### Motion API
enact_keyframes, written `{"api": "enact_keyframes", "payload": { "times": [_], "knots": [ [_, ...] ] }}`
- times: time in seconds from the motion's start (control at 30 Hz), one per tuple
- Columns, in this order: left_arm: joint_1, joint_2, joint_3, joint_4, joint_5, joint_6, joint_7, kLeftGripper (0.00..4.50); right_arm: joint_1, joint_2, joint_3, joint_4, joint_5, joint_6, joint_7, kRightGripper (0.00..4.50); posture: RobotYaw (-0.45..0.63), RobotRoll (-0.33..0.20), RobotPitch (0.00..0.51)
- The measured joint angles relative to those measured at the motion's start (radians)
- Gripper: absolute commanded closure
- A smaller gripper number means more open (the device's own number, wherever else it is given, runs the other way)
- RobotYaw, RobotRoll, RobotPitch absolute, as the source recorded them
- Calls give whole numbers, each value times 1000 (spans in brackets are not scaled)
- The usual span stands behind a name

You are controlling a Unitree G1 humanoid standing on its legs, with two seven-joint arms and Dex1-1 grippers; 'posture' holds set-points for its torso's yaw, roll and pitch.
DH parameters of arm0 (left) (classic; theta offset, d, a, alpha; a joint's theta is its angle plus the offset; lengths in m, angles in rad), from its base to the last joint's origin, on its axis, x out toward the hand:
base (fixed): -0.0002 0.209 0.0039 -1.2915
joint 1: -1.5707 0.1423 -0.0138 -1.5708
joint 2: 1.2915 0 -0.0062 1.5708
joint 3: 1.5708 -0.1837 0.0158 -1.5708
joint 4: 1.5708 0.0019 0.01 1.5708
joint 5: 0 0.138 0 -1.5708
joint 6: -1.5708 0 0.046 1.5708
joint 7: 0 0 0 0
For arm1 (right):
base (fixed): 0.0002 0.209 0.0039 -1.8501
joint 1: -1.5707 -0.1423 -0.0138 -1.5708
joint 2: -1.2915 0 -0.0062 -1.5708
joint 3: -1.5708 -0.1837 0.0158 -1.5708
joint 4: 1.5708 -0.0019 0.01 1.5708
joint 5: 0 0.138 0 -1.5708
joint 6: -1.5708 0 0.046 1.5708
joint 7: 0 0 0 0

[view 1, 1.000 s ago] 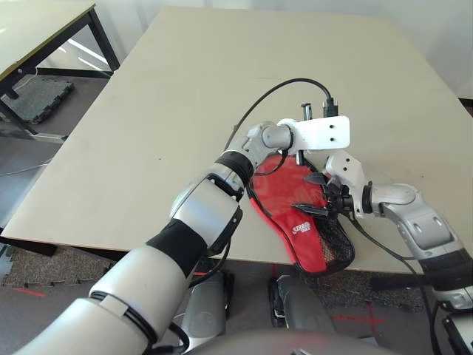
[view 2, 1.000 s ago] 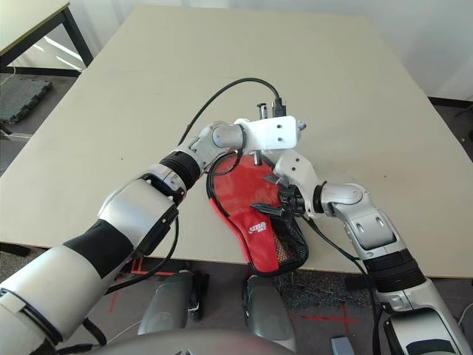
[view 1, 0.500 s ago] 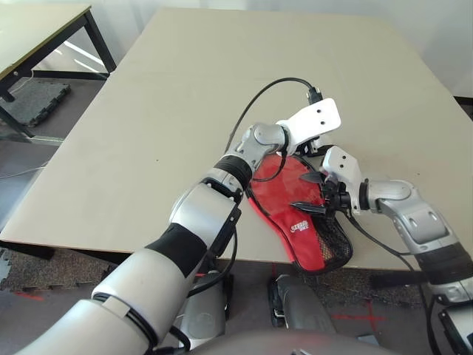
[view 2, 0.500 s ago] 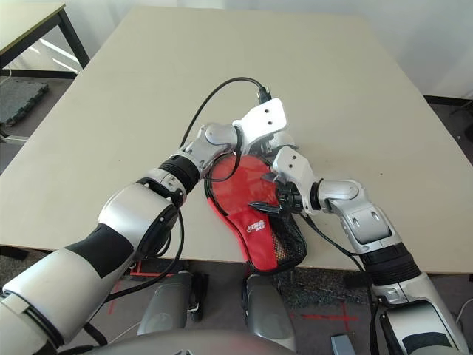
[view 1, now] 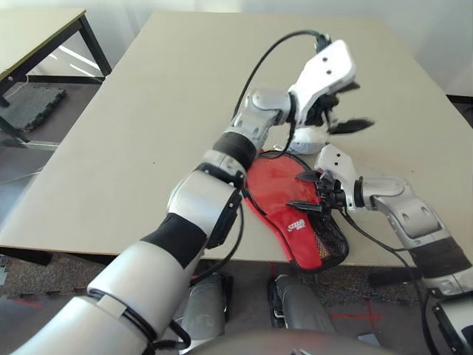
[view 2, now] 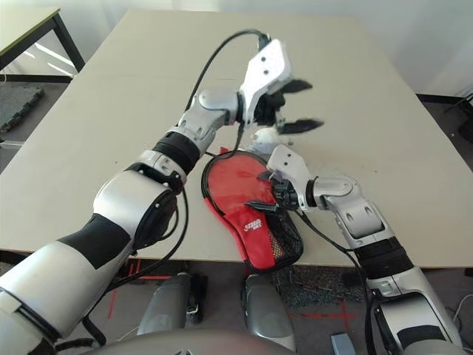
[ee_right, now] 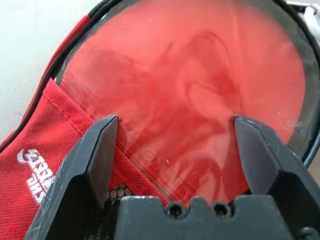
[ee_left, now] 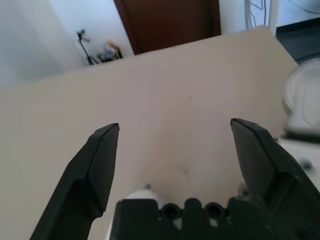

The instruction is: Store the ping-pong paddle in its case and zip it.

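Note:
The case point(view 1: 299, 225) lies near the table's front edge, red side up with a white logo and a black mesh pocket. Inside its black zipper rim shows the glossy round red face of the ping-pong paddle point(ee_right: 200, 85); the handle is hidden under the red fabric. My right gripper point(view 1: 301, 191) hovers low over the case, open, one finger on each side of the red face point(view 2: 235, 177), holding nothing. My left gripper point(view 1: 353, 106) hangs open and empty in the air beyond the case's far end; the left wrist view has its fingers point(ee_left: 100, 155) over bare tabletop.
A small white object point(view 1: 307, 137) sits on the beige table point(view 1: 148, 111) just past the case's far rim. A black cable loops from my left wrist. The case's mesh end reaches the table's front edge. Another table point(view 1: 37, 29) stands far left.
My left gripper has lifted off the case's far rim and swung up and away over the table, its fingers now spread. The right gripper and the case stay where they were.

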Motion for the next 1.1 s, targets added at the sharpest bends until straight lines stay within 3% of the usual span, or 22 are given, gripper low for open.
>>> {"api": "enact_keyframes", "payload": {
  "times": [0.1,0.17,0.5,1.1],
  "knots": [
    [88,109,-5,-35,7,59,-10,49,-4,-5,2,14,0,-11,8,0,21,0,126],
    [125,134,6,-42,-1,115,-6,49,-11,-16,2,23,0,-15,19,0,25,0,123],
    [186,175,22,-176,-42,228,18,49,-36,-7,8,69,-8,-33,39,0,40,0,109],
    [441,215,-140,-396,-41,403,-42,49,-51,1,9,107,-28,-49,53,0,43,0,106]
  ]
}}
